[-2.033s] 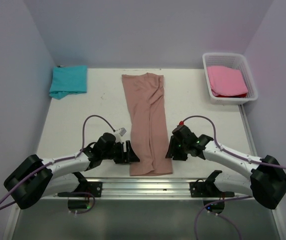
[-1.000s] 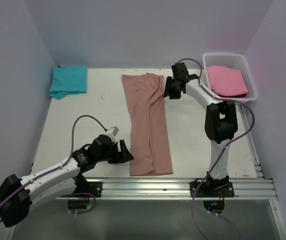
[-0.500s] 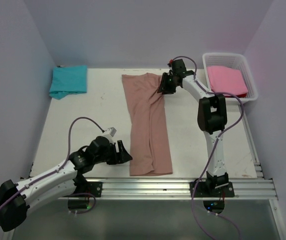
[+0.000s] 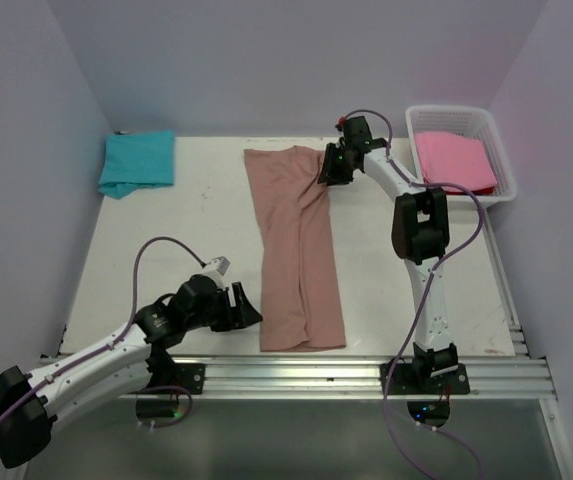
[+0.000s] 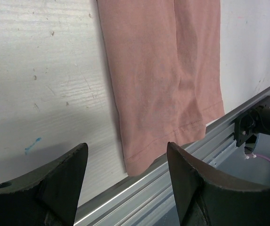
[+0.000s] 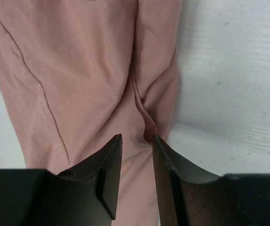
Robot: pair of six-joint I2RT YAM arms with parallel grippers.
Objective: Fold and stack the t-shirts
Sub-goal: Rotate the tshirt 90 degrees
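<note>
The salmon-brown t-shirt (image 4: 296,245) lies folded lengthwise into a long strip down the middle of the table. My left gripper (image 4: 249,305) is open just left of the shirt's near left corner (image 5: 137,162), which shows between its spread fingers in the left wrist view. My right gripper (image 4: 323,172) is over the shirt's far right edge. Its jaws stand a narrow gap apart, with a raised crease of the cloth (image 6: 149,129) against the right fingertip. The teal t-shirt (image 4: 138,160) lies folded at the far left. The pink t-shirt (image 4: 454,160) lies in a basket.
A white plastic basket (image 4: 463,197) stands at the far right corner. A metal rail (image 4: 296,372) runs along the table's near edge and shows in the left wrist view (image 5: 196,155). Lilac walls enclose the left, back and right sides.
My right arm has swung from the shirt's near right side to its far right edge and settled there. My left gripper has moved slightly left, away from the shirt.
</note>
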